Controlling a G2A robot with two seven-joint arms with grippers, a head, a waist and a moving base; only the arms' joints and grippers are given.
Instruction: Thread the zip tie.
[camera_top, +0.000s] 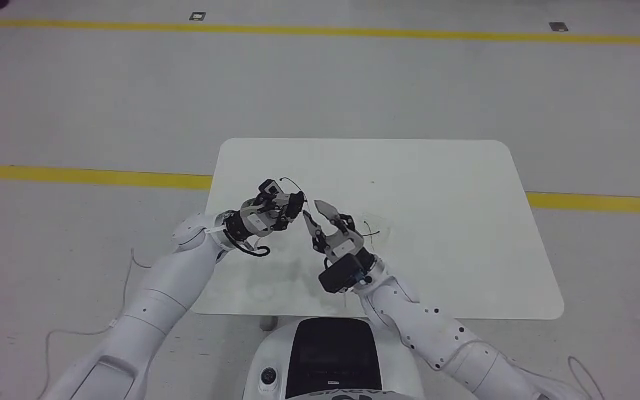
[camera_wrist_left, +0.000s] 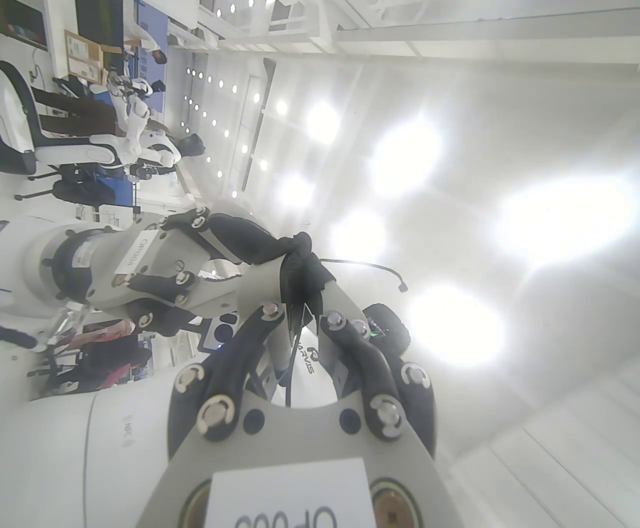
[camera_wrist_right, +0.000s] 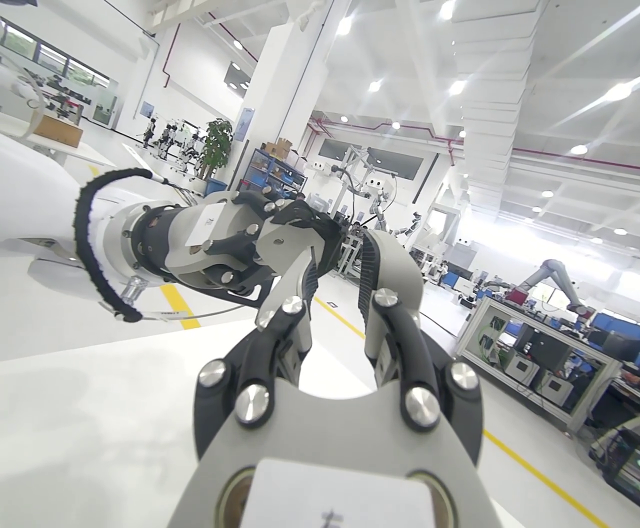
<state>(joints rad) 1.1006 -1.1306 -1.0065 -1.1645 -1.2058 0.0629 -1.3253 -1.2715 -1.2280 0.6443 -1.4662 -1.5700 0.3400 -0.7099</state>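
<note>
Table (camera_top: 450, 190): white, matte, rounded corners.
Right gripper (camera_wrist_right: 345, 252): grey metal, ribbed black pads (camera_wrist_right: 370, 265), spread apart above the table's near side.
Left gripper (camera_wrist_left: 302, 280): tips between those pads, pinched on the zip tie (camera_wrist_left: 372, 266), 1 thin black curved strand held aloft.

Left gripper (camera_top: 296, 204), fingers closed, faces the right gripper (camera_top: 312, 210), fingers parted, tips close together.

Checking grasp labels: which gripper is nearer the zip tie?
Left. The left gripper appears shut on the zip tie, whose free end curves out beyond it. The right gripper is open, close beside the left one, above the table.
</note>
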